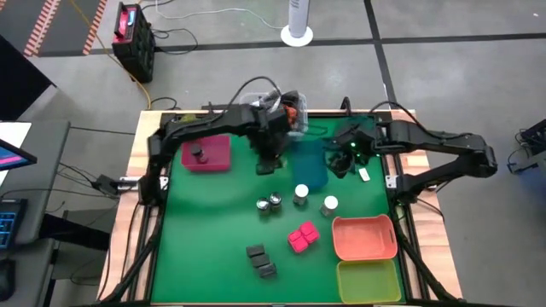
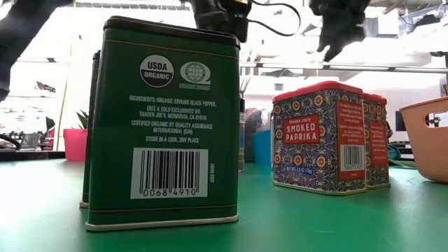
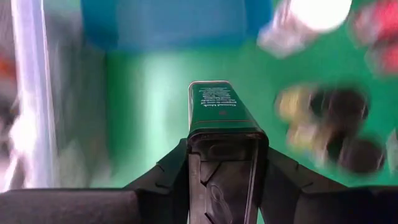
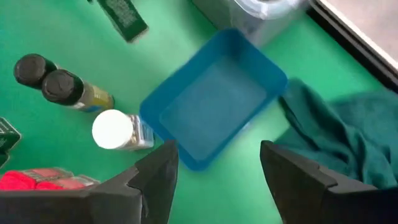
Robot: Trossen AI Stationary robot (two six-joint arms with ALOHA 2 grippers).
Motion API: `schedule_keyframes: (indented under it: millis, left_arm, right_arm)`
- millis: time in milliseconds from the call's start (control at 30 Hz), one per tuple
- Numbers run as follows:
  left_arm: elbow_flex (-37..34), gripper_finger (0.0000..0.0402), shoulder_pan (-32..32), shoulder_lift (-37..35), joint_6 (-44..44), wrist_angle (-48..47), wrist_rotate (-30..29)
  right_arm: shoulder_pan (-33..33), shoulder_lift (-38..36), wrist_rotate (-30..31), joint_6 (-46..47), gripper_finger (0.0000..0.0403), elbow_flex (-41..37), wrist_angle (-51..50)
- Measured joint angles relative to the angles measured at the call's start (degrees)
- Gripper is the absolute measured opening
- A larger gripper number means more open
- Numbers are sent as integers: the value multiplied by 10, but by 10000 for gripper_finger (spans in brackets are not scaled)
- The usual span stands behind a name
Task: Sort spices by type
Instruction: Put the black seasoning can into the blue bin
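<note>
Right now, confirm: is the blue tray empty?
Yes. The right wrist view shows the blue tray with nothing inside it.

A smooth, slightly glossy printed metal finish is shown by the green pepper tin (image 2: 164, 126), with a paper-white barcode panel. The same glossy printed metal is seen on the 2 smoked paprika tins (image 2: 318, 136), capped in shiny red. The table (image 1: 213, 230) is covered in a matt green mat, edged by pale bare wood. Smooth moulded plastic is suggested by the blue tray (image 4: 211, 99) and the orange tray (image 1: 365, 237). A soft, creased green cloth (image 4: 339, 134) is seen.
</note>
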Motion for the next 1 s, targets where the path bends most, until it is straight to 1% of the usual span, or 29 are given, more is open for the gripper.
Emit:
schedule_keyframes:
  millis: [33, 133, 233, 267, 333, 467, 567, 767, 867, 1000]
  left_arm:
    - [19, 134, 4, 16, -4, 5, 10]
    - [88, 134, 12, 62, -4, 6, 9]
    - [155, 134, 14, 104, -8, 4, 11]
    - [165, 134, 14, 112, -9, 9, 12]
    - [153, 134, 12, 113, -15, 47, 13]
    - [153, 135, 8, 133, -36, 63, 27]
    - [152, 135, 0, 151, -47, 75, 24]
    - [153, 135, -16, 159, -42, 171, 9]
    - [152, 135, -20, 180, -37, 190, 6]
    - [151, 135, -24, 198, -31, 181, -3]
  right_arm:
    - [3, -7, 1, 14, 255, 0, -11]
    - [11, -29, 1, 45, 255, 0, -31]
    - [19, -46, 6, 59, 255, 0, -43]
    - [21, -50, 12, 61, 255, 0, -46]
    - [24, -56, 18, 61, 255, 0, -56]
    - [24, -68, 25, 62, 255, 0, -80]
    - [24, -74, 26, 55, 255, 0, -89]
    - [22, -77, 26, 32, 255, 0, -85]
    - [22, -75, 26, 32, 255, 0, -85]
    - [27, -75, 27, 30, 255, 0, -85]
